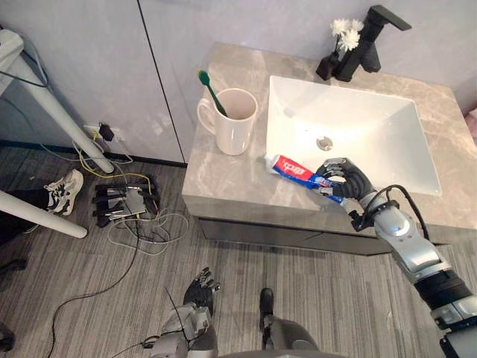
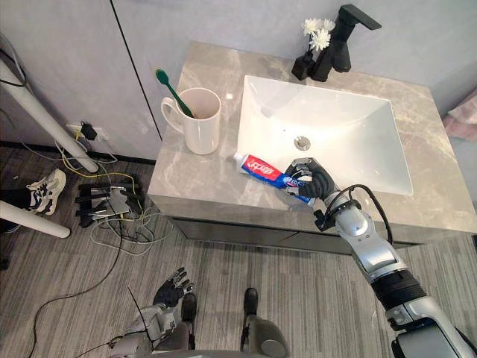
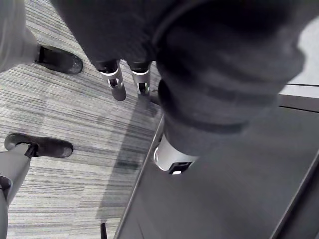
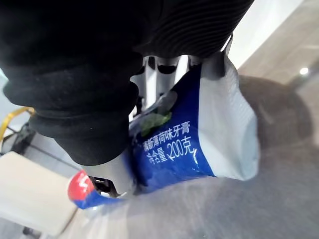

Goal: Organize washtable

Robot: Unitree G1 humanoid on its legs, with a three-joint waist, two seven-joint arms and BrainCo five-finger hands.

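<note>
A red, white and blue toothpaste tube (image 1: pixel 297 171) lies on the grey marble counter (image 1: pixel 223 179) along the front rim of the white sink (image 1: pixel 350 127). My right hand (image 1: pixel 344 179) has its fingers curled round the tube's blue end (image 4: pixel 184 144). To the left on the counter stands a cream mug (image 1: pixel 233 119) with a green toothbrush (image 1: pixel 211 91) leaning in it. My left hand (image 1: pixel 200 289) hangs low over the floor with relaxed fingers (image 3: pixel 115 79).
A black tap (image 1: pixel 369 43) and a small black vase of white flowers (image 1: pixel 339 45) stand behind the sink. On the floor to the left lie a power strip with tangled cables (image 1: pixel 127 205), a shoe (image 1: pixel 65 190) and white table legs (image 1: pixel 52 112).
</note>
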